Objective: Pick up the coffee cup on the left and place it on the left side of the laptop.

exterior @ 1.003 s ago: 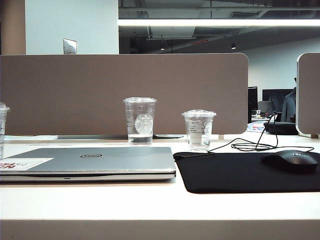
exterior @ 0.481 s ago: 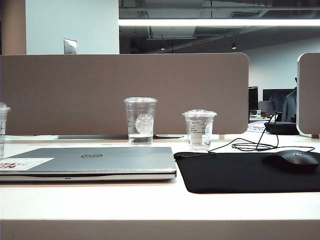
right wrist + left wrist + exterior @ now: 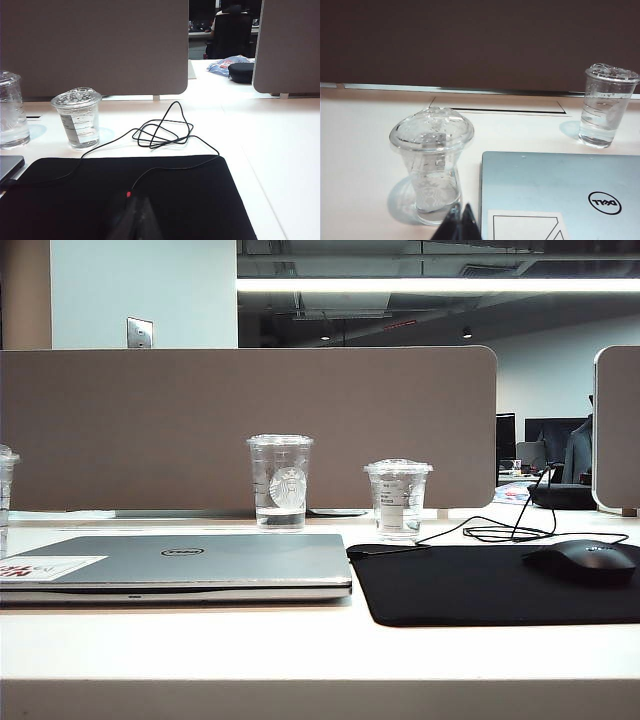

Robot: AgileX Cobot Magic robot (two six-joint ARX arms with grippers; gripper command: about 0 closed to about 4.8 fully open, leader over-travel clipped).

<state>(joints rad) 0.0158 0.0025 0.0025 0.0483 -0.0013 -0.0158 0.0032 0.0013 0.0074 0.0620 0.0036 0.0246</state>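
Observation:
The coffee cup, short and clear with a lid and a whitish logo, stands upright on the white desk just off the left edge of the laptop. In the exterior view only a sliver of the coffee cup shows at the far left, beside the closed silver laptop. My left gripper is shut and empty, its tips close in front of the cup's base. Over the black mouse pad, my right gripper is shut and empty. Neither gripper shows in the exterior view.
A taller logo cup and a short cup with a label stand behind the laptop and pad. A black mouse lies on the pad, its cable looped on the desk. A brown partition closes the back.

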